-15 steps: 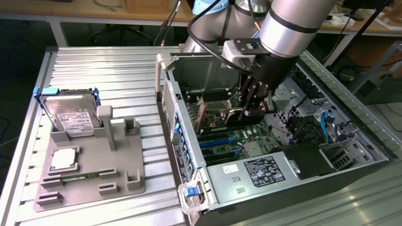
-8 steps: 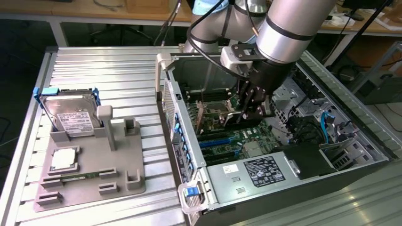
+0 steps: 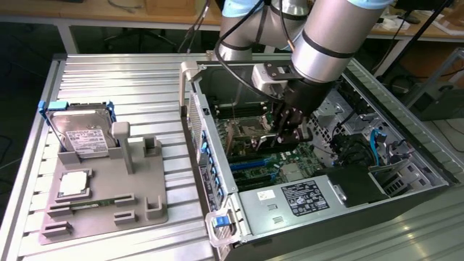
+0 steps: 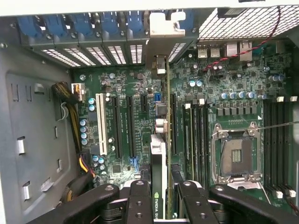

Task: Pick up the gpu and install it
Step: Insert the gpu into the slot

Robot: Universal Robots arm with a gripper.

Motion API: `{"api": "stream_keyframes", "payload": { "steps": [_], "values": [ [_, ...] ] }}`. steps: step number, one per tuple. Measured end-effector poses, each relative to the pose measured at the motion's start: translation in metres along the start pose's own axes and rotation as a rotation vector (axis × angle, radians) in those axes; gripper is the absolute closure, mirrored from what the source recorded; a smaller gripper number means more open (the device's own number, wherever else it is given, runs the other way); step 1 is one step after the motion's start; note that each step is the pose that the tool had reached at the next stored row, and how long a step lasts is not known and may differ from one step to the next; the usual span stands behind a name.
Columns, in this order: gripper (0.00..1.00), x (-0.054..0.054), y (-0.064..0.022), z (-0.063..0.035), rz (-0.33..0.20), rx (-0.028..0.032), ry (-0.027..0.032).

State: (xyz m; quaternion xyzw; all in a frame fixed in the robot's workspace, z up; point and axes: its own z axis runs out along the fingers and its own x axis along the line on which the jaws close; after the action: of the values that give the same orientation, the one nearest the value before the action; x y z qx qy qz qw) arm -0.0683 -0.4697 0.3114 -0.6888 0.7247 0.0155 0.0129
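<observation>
My gripper [image 3: 284, 132] is deep inside the open computer case [image 3: 217, 163], shut on the gpu [image 3: 270, 142]. In the wrist view the gpu [image 4: 159, 154] stands edge-on between my black fingers [image 4: 140, 200], its green NVIDIA label near them. Its thin green board runs along a long black expansion slot of the motherboard [image 4: 140, 93]. The silver end bracket [image 4: 161, 63] reaches the case's rear wall beside the slot openings. Whether the card's edge sits in the slot or just above it, I cannot tell.
A grey fixture [image 3: 108, 185] outside the case holds a silver hard drive [image 3: 83, 136], a processor [image 3: 73, 182] and a memory stick [image 3: 83, 204]. Inside are the processor socket [image 4: 233, 156], a white slot [image 4: 100, 123], yellow-black cables [image 4: 70, 107] and the power supply [image 3: 305, 197].
</observation>
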Motion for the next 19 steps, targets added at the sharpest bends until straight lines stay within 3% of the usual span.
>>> {"api": "stream_keyframes", "payload": {
  "steps": [8,19],
  "values": [
    [0.73,0.001,0.0042,0.0153,0.0,0.0009,-0.0001],
    [0.73,0.002,0.0125,0.0268,0.0,0.002,0.0]
  ]
}}
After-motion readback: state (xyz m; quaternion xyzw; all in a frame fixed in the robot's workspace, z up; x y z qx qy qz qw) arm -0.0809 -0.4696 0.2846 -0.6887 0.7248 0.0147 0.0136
